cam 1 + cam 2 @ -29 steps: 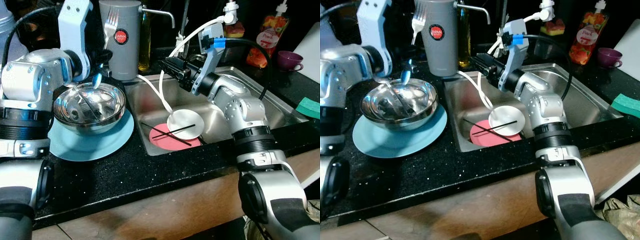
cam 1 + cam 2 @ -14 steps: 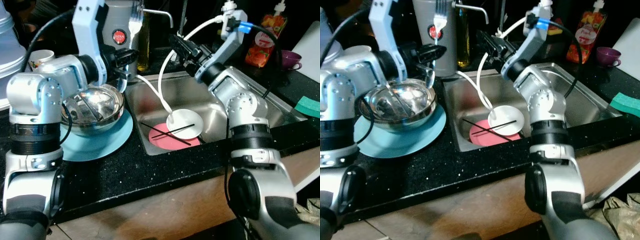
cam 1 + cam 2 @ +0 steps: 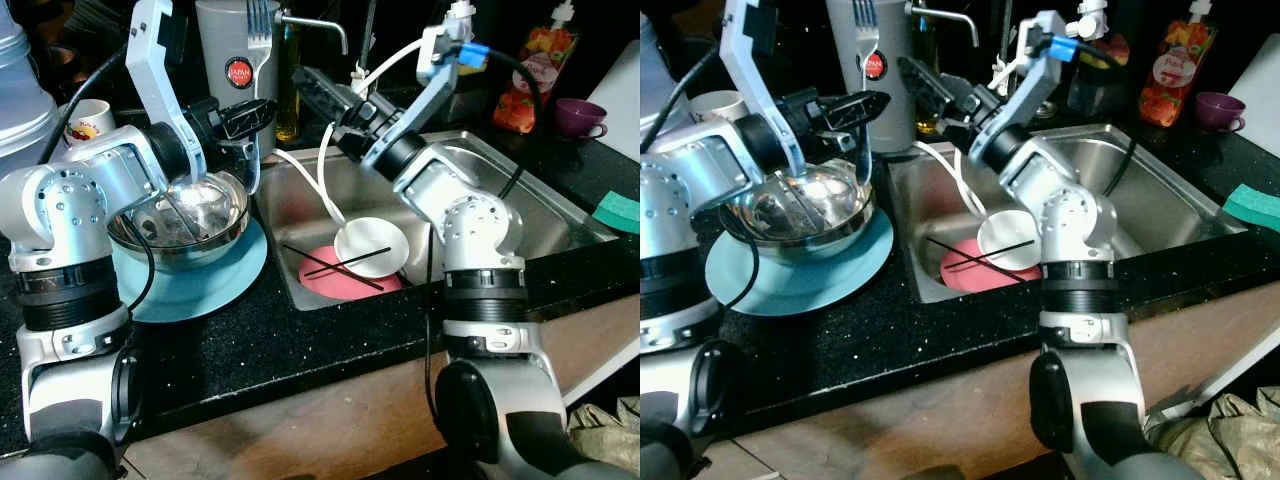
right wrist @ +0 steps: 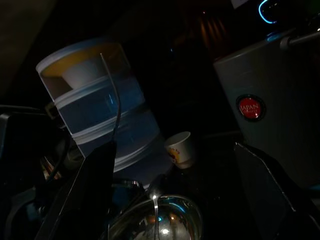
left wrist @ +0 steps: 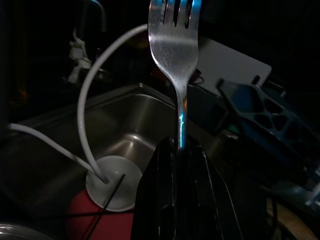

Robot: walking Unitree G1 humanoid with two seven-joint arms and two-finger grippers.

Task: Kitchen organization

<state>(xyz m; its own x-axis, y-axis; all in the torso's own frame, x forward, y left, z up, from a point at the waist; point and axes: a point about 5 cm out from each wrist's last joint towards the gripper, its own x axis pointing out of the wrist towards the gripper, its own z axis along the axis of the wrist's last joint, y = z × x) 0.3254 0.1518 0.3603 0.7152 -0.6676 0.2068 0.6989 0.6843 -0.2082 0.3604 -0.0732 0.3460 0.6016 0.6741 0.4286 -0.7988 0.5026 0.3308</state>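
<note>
While the left end effector (image 3: 262, 108) pinches the handle of a steel fork (image 5: 175, 37) between closed fingers, tines up, the step in hand looks like carrying cutlery off to be sorted; the fork stands at upper centre-left of the left eye view, in front of the grey canister (image 3: 238, 75) with the red "JAPAN" badge. Its tines are bright and look clean, the neck narrow, the handle hidden between the fingers. Just below it sits a steel mixing bowl (image 3: 185, 212) on a pale blue plate (image 3: 185, 285), on the black speckled bench (image 3: 250, 340). The right end effector (image 3: 305, 82) reaches in at top centre with fingers spread wide, gripping nothing. My guess is the next move calls for handing the fork to the open right end effector without tipping it. Lower centre, the sink (image 3: 520, 200) holds a pink plate (image 3: 335, 280), a white dish (image 3: 372, 245) and black chopsticks (image 3: 330, 268)
</note>
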